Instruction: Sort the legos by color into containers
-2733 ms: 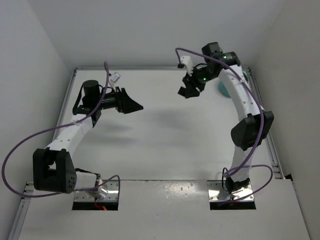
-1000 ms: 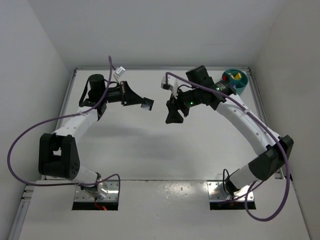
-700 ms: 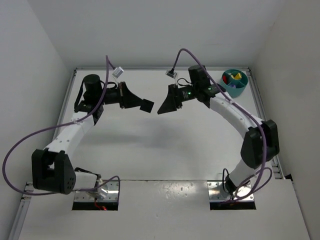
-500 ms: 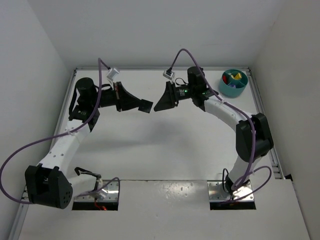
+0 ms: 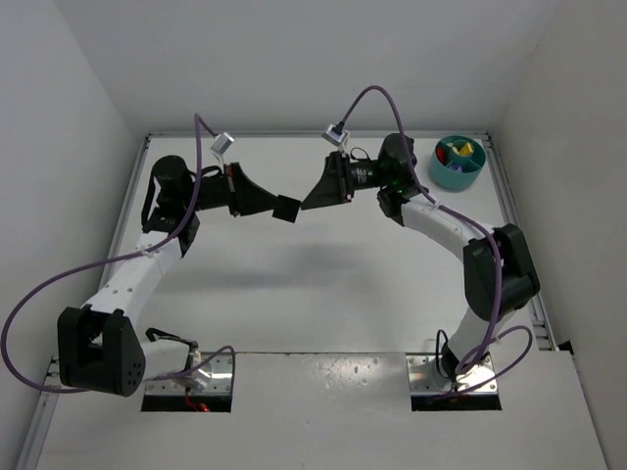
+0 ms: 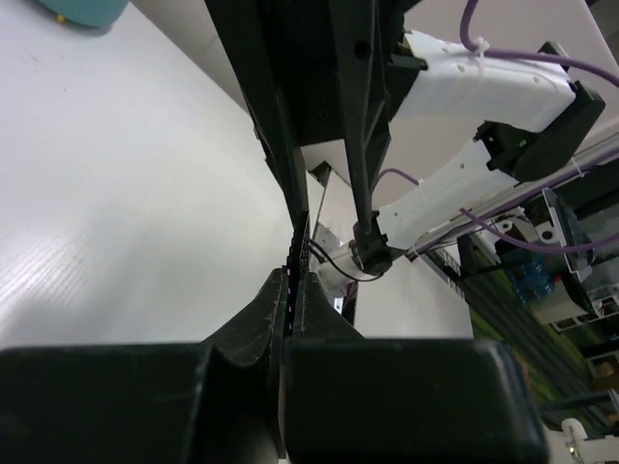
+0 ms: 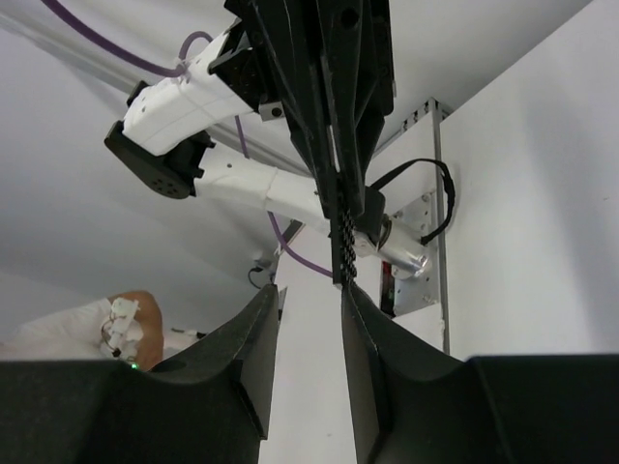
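Both arms are up over the far middle of the desk (image 5: 323, 284), tips facing each other and almost nose to nose.

The left gripper (image 5: 285, 209) has its jaws fully shut. The left wrist view shows a studded edge (image 6: 290, 293) in the seam between the pads. It's a flat black lego plate with studs.

The right gripper (image 5: 315, 196) has its jaws partly open with nothing in them. The left tip sits in line with that gap. I can't tell if it's just short of it or barely inside.

Other legos I can place: a yellow brick (image 5: 464, 150) and a red brick (image 5: 448, 153), both in the teal dish (image 5: 453, 178) at the far right corner of the desk.

From the pose this looks like a mid-air handover.

Handling: these bricks should be light, rigid, slick plastic, the black plate wider than the fingertips.
- Take one by two opposite flat sides, centred on the pads.
- An off-centre pinch will likely squirt it out.
- The receiver needs a firm hold before the giver lets go, or it drops and bounces.
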